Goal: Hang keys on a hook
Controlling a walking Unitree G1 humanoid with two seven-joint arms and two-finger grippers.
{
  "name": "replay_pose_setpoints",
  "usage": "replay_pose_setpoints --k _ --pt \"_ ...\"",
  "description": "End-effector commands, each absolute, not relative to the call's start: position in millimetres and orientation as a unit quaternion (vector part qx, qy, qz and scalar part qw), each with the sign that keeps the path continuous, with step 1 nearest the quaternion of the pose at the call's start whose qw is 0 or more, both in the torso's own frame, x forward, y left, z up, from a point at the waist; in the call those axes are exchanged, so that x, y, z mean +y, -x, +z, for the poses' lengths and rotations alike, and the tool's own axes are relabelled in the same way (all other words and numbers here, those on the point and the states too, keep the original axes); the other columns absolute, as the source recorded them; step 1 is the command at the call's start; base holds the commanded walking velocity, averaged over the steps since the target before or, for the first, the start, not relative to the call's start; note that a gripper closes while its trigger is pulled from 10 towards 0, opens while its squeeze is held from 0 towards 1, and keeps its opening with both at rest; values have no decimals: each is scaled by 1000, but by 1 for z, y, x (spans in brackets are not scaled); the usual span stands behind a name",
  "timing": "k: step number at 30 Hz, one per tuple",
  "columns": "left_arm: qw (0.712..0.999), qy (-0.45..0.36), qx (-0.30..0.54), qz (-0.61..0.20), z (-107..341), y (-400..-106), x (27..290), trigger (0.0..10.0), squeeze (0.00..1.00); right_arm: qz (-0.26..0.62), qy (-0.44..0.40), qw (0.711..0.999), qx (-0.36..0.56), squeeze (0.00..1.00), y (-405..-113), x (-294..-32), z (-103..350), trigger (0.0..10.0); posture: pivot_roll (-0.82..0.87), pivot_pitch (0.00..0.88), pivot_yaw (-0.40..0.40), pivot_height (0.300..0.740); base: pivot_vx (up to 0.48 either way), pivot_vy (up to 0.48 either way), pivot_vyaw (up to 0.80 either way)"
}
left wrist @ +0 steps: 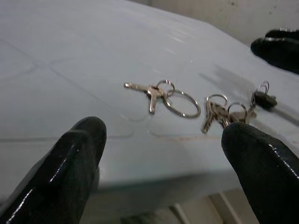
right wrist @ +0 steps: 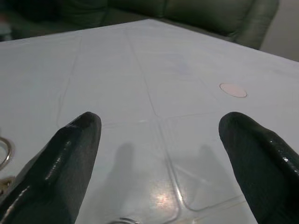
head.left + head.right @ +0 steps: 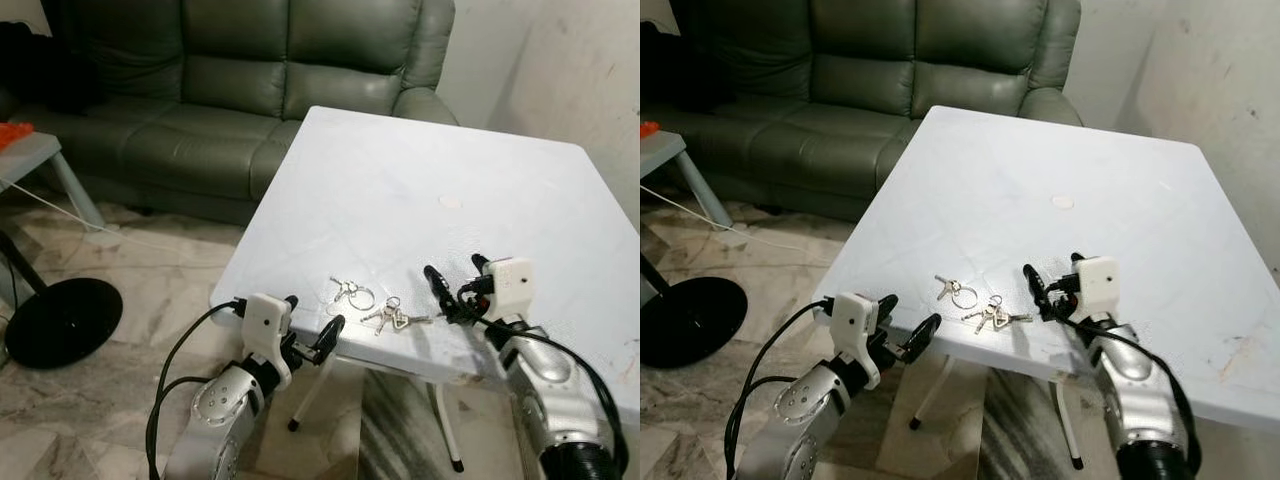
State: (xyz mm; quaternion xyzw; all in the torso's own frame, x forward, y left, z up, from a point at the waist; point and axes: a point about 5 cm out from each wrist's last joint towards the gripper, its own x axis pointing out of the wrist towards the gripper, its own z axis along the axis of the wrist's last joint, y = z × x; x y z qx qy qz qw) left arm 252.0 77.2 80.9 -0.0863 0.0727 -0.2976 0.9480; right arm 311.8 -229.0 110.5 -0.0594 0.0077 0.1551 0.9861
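in the head views, two bunches of keys are lying near the front edge of the white desk (image 3: 480, 190): one bunch (image 3: 350, 293) on the left, the other bunch (image 3: 392, 317) just beside it. the left gripper (image 3: 312, 338) is hovering just off the desk edge with its jaws spread, probably lining up on the keys. the right gripper (image 3: 456, 285) is hanging over the desk to the right of them, jaws also spread. a green sofa (image 3: 280, 90) is standing behind, on a marble floor (image 3: 130, 290).

in the left wrist view, the keys (image 1: 163, 95) are sitting between the parted fingers (image 1: 74, 158), still untouched.

in the right wrist view, the fingers (image 2: 70, 154) are framing bare desk and a small pale spot (image 2: 232, 89). no hook is appearing.
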Motion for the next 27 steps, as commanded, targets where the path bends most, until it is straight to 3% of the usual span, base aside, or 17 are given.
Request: replay_pose_setpoints --k 1,9,27 --pt "947 82 68 -303 85 -251 75 10000 0 171 55 984 3 0 -314 -236 117 10000 -4 64 -70 740 0 0 0" --pt "947 89 69 -300 87 -253 74 10000 0 264 69 961 36 0 -313 -242 119 10000 -10 71 -70 740 0 0 0" --pt "948 95 72 -296 89 -250 74 10000 0 308 125 938 96 0 -315 -246 105 10000 1 87 -70 740 0 0 0"
